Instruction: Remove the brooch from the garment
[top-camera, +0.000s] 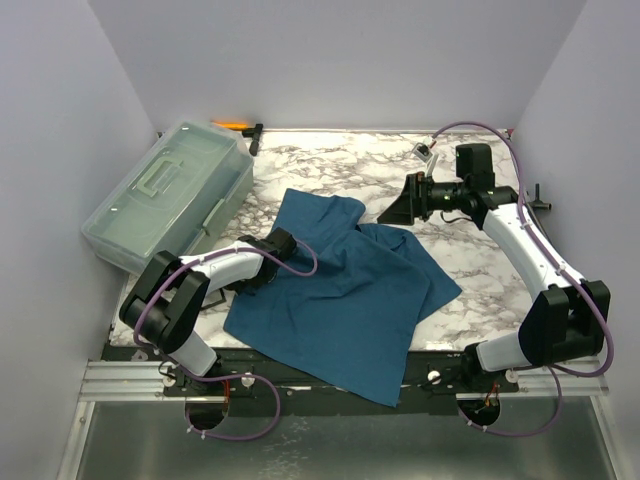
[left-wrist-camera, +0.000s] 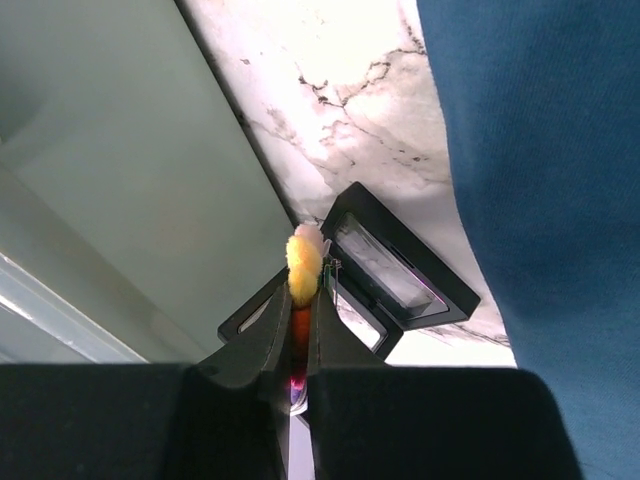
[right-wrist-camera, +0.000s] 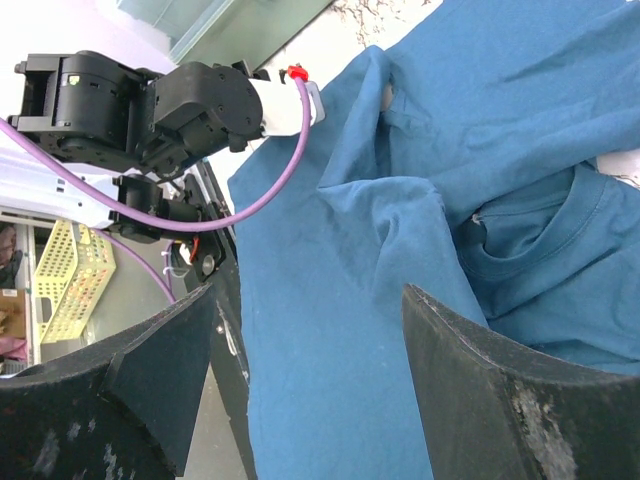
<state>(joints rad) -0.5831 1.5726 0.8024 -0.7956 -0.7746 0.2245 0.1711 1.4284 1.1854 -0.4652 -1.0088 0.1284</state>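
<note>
Your left pincer (left-wrist-camera: 305, 297) is clamped on the brooch (left-wrist-camera: 303, 266). It's held off the shirt (left-wrist-camera: 540, 200), over a small black case beside the bin (left-wrist-camera: 120, 180), so the brooch looks freed from the cloth. Your right pincer (right-wrist-camera: 310, 390) hangs above the shirt, jaws apart and holding nothing, likely parked out of the way.

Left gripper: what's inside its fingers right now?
The brooch, pinched by the left gripper, its fingers shut, apart from the garment. Its yellow tuft sticks out past the tips; orange and purple show in the slit. The fingers cover the rest.
</note>
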